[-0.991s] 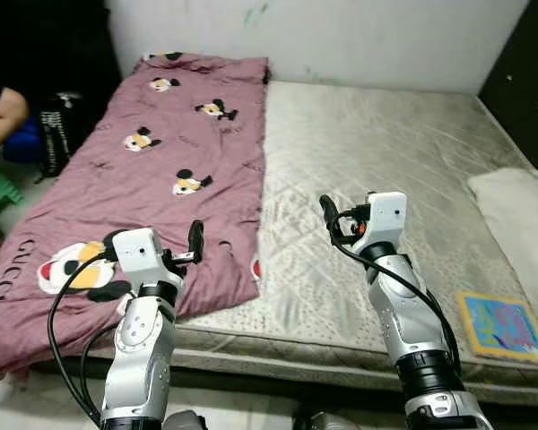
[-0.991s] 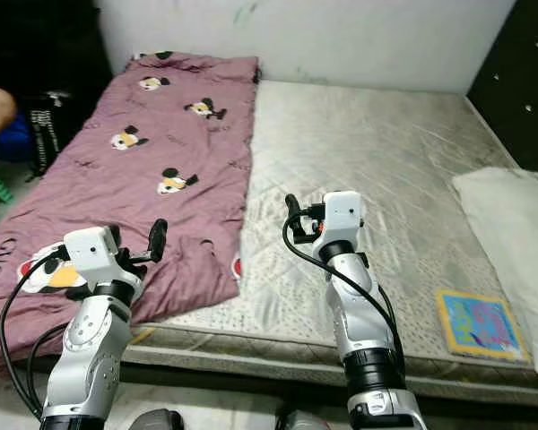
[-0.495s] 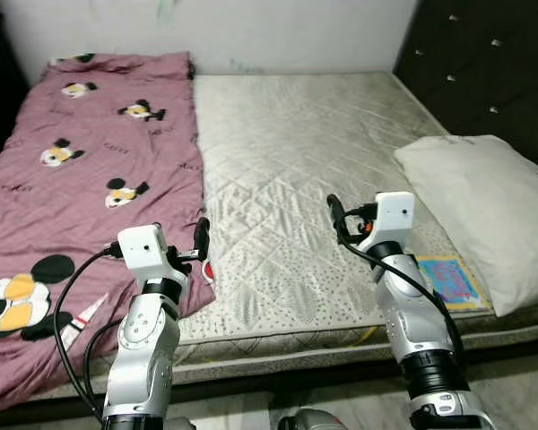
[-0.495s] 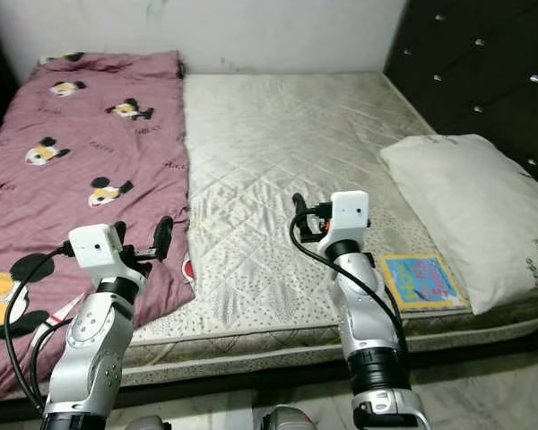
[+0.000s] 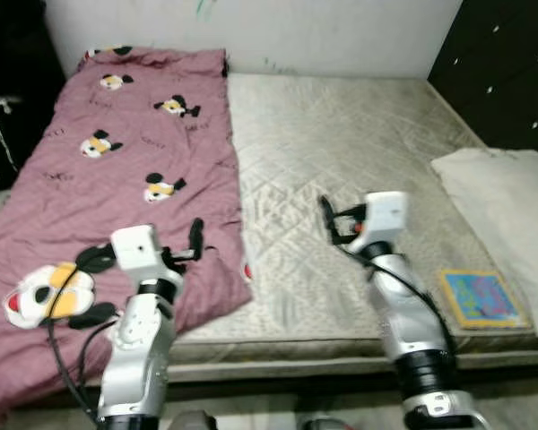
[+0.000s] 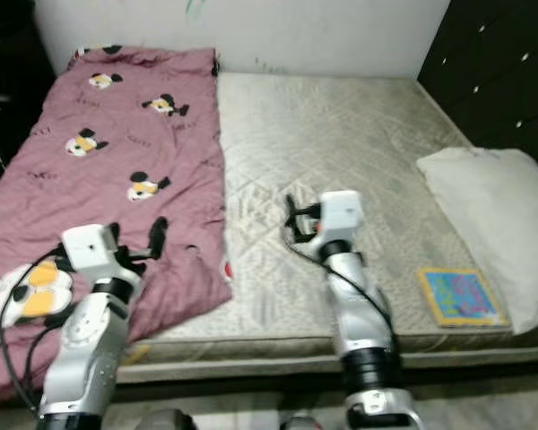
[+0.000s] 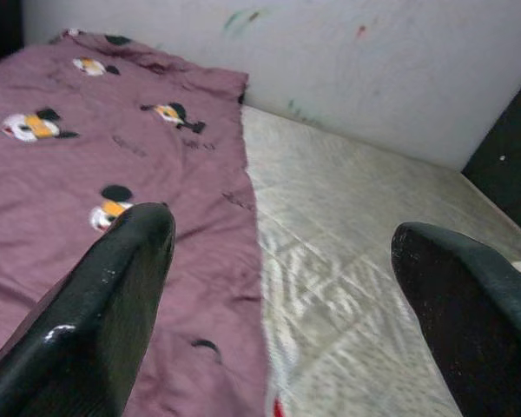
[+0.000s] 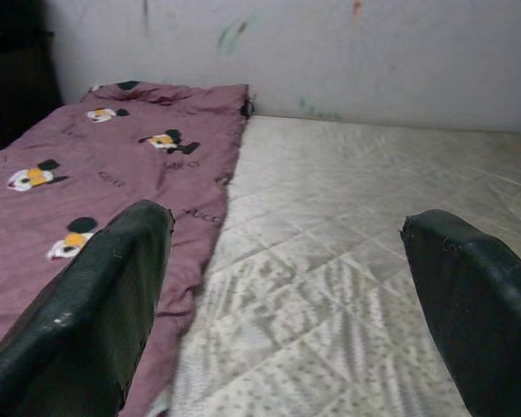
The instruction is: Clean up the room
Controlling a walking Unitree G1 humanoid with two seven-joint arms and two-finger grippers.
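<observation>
The blanket (image 5: 117,170) is dusty purple, dotted with black-eared cartoon mouse heads in yellow and white. The mattress (image 5: 341,170) is pale grey-beige with diamond quilting. The pillow (image 5: 507,193) is off-white, the book (image 5: 482,298) bright blue with a yellow border, and the headboard (image 5: 511,63) black, studded with pale buttons.

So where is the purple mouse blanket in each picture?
Left eye view: the blanket covers the left side of the mattress, from the wall down over the near edge.
Right eye view: again on the left side.
Left wrist view: behind the left finger.
Right wrist view: behind one finger.
Shared landmark: the blanket's straight edge along the bare mattress.
</observation>
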